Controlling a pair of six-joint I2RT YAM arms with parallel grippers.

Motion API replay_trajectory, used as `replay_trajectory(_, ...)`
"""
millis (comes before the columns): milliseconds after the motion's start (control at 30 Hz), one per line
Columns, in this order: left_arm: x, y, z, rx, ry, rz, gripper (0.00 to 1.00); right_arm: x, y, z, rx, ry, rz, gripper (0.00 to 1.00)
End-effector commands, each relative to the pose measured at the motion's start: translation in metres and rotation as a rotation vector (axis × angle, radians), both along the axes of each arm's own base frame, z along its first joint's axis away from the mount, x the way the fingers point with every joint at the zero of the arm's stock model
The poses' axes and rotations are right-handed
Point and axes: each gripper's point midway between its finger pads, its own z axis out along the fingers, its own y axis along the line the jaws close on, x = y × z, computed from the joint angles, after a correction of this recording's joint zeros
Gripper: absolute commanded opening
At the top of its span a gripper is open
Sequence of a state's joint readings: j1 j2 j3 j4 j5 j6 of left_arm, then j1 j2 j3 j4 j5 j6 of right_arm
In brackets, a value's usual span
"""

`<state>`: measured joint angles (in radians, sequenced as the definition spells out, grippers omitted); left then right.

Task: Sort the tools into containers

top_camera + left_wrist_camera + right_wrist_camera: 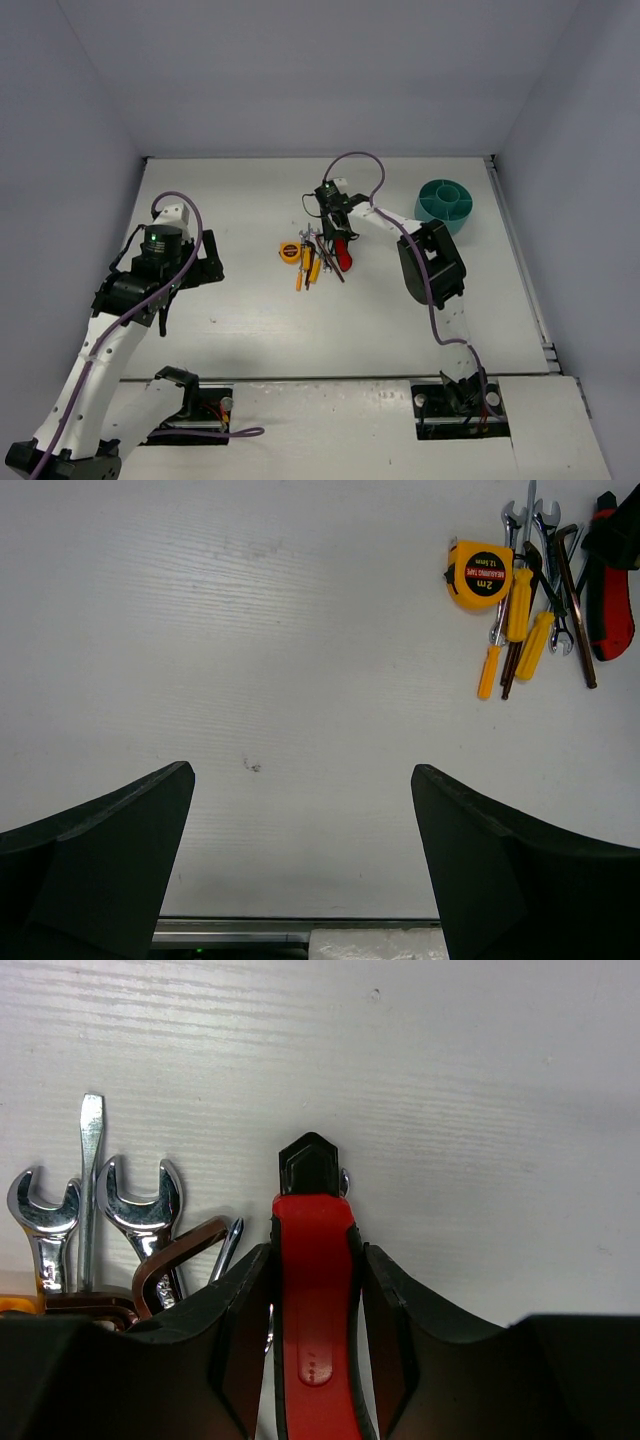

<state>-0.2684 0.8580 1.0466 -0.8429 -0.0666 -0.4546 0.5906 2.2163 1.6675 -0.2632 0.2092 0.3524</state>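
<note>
The tools lie in a pile at mid-table. The red-handled tool (344, 258) (314, 1260) lies on the table, and my right gripper (336, 240) (315, 1300) is down over it with its fingers closed against the handle's two sides. Left of it lie silver wrenches (140, 1200), a dark hex key (175, 1260), orange-handled screwdrivers (304, 268) (520, 605) and the yellow tape measure (289, 251) (480, 573). The teal cup (445, 203) stands at the back right. My left gripper (205, 258) (300, 860) is open and empty, hovering left of the pile.
White walls enclose the table on the left, back and right. The table's near edge (300, 920) shows just under my left gripper. The right arm's purple cable (355, 160) arcs above the pile.
</note>
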Motion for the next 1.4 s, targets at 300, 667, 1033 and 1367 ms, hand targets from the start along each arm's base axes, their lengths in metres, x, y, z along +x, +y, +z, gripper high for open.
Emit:
replay_trajectory(300, 0.004, -0.001, 0.009, -0.021, -0.034, 0.020, 0.88, 0.048, -0.020, 0.177, -0.006, -0.368, 0.061, 0.00)
replay_trajectory(667, 0.008, 0.003, 0.014, -0.009, -0.049, 0.044, 0.88, 0.063, -0.161, 0.318, -0.093, -0.684, -0.112, 0.00)
replay_trajectory(1033, 0.005, 0.008, 0.016, 0.006, -0.073, 0.057, 0.88, 0.065, -0.277, 0.352, -0.025, -1.010, -0.282, 0.00)
replay_trajectory(1367, 0.005, 0.009, 0.016, 0.014, -0.076, 0.050, 0.88, 0.093, -0.305, 0.328, 0.030, -1.060, -0.273, 0.00)
